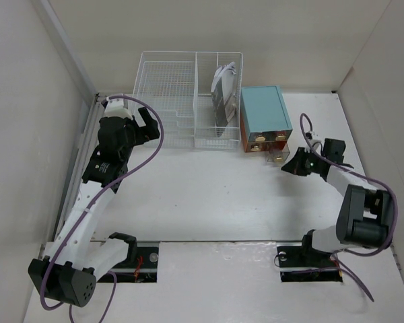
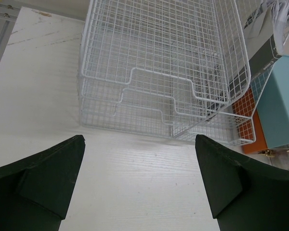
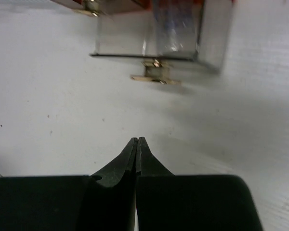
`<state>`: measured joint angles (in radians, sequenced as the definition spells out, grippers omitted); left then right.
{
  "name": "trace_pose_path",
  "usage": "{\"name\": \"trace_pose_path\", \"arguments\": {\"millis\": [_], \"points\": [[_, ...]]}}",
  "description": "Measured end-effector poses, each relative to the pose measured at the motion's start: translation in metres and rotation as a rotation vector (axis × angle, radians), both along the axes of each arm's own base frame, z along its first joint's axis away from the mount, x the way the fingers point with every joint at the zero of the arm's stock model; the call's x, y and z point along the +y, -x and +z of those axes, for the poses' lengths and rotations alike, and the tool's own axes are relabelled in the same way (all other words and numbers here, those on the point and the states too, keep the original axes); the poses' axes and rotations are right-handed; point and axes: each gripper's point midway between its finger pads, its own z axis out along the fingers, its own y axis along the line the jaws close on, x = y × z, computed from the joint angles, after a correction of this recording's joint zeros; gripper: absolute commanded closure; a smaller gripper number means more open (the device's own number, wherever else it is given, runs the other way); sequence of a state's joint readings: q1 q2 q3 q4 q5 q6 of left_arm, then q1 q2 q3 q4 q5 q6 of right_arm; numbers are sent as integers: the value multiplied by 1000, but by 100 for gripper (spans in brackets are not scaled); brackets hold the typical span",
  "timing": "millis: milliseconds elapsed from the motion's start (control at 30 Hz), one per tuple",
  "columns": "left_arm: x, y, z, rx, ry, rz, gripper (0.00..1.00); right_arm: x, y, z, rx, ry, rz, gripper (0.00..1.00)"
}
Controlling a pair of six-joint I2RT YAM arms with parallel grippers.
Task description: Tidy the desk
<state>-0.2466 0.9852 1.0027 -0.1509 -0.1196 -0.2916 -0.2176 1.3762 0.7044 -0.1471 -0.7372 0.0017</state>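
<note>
**Open drawer sat straight ahead of the right fingers**

The right fingers were pressed together, holding nothing. They pointed up-frame at the clear drawer jutting from the teal box, with its brass handle facing them. A push along that line would likely close it. The left fingers, spread wide and empty, faced the wire basket, well apart from the drawer. The desk filled the frame's middle. No writing was legible.

Pale, plain walls all around

Desk matt wht; basket wht wire; drawer clear plastic.
</note>
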Motion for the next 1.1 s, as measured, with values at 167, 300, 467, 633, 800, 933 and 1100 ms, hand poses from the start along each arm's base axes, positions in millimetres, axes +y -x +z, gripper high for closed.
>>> {"name": "trace_pose_path", "arguments": {"millis": [167, 300, 467, 633, 800, 933, 1100], "points": [[-1, 0, 1, -5, 2, -3, 3, -7, 9, -30, 130, -47, -73, 100], [-2, -1, -1, -4, 3, -9, 2, -12, -1, -38, 137, -51, -114, 100], [-6, -1, -4, -8, 8, -30, 0, -15, -14, -63, 206, -101, -183, 100], [-11, 1, 3, -32, 22, -63, 0, -16, -35, -65, 200, -172, -245, 100], [-12, 3, 8, -51, 28, -73, 0, -12, -56, -65, 190, -269, -288, 100], [-14, 4, 9, -52, 31, -83, 0, -7, -71, -61, 176, -329, -310, 100], [-15, 4, 4, -45, 30, -86, 0, -2, -99, -52, 138, -385, -328, 100]]}}
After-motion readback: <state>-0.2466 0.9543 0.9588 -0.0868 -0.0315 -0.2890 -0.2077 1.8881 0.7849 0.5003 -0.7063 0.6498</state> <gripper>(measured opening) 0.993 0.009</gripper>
